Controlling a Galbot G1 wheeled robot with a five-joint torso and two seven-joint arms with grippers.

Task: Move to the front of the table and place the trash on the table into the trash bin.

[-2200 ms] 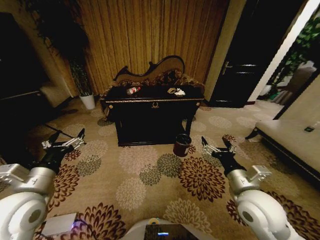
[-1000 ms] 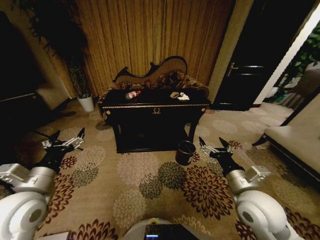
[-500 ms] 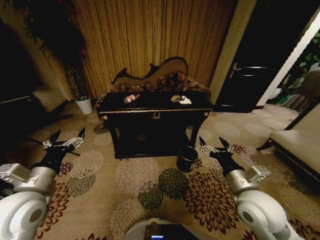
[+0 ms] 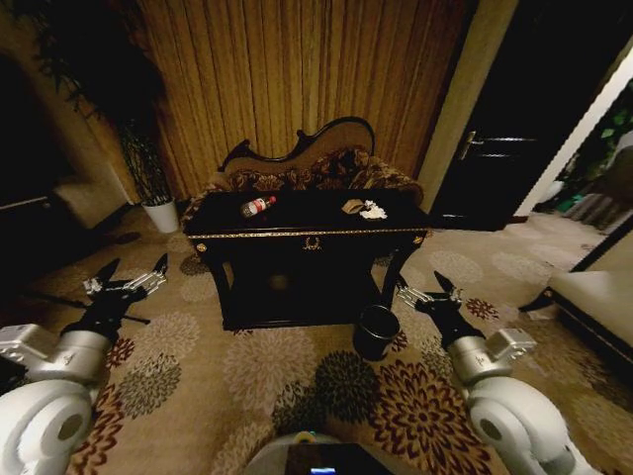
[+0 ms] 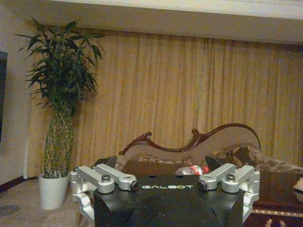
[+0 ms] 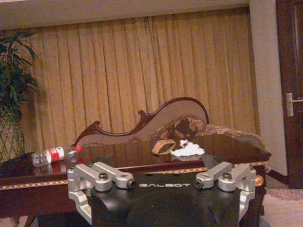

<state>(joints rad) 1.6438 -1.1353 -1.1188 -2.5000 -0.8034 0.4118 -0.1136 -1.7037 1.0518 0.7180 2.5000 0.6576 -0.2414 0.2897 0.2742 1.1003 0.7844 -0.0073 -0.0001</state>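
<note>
Your view now sits closer to the table (image 4: 309,234), bottle (image 4: 257,206) and bin (image 4: 376,331) than a moment ago: approach nearly complete, left gripper (image 4: 127,285) and right gripper (image 4: 427,294) both spread, empty.

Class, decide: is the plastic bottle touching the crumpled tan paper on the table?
Apart. The right wrist view shows bare tabletop between the bottle and the tan paper.

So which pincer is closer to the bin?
Right. The right pincer hangs open just beside the bin, on its right. The left pincer hangs open far off, past the table's other end.
</note>
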